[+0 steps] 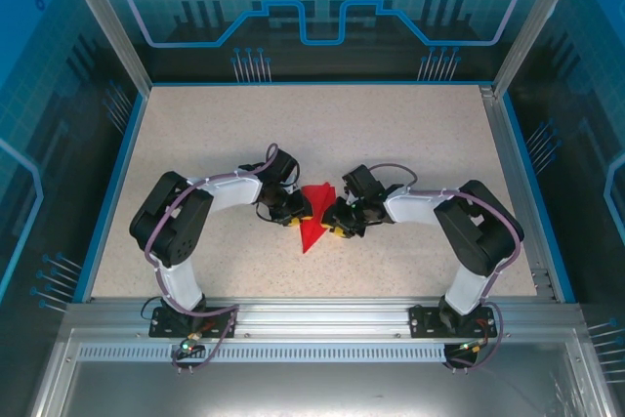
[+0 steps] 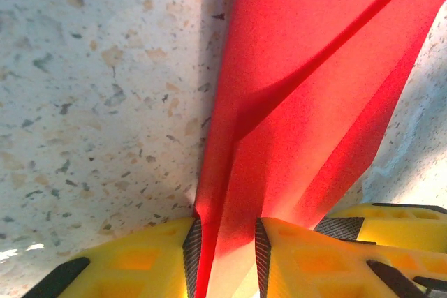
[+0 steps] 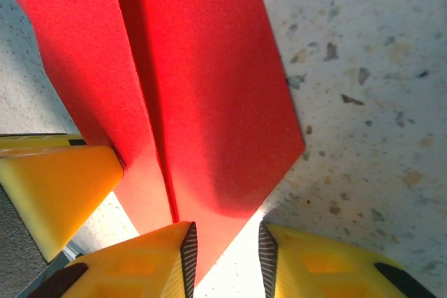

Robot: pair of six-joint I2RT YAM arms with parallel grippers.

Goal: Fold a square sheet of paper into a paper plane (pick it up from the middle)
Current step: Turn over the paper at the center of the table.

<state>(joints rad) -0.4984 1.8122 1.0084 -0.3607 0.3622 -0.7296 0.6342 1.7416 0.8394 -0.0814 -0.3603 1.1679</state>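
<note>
Red paper: the paper plane (image 1: 311, 222) lies mid surface (image 1: 410, 144), between both arms.
Left fingers (image 2: 140, 270): straddling its left side edge; whether they pinch it, I cannot tell.
Right fingers (image 3: 328, 263): spread about a corner, not pinching.
Advice: I'd crease both sides evenly.
Axis: twelve to six, tip toward six o'clock.
</note>
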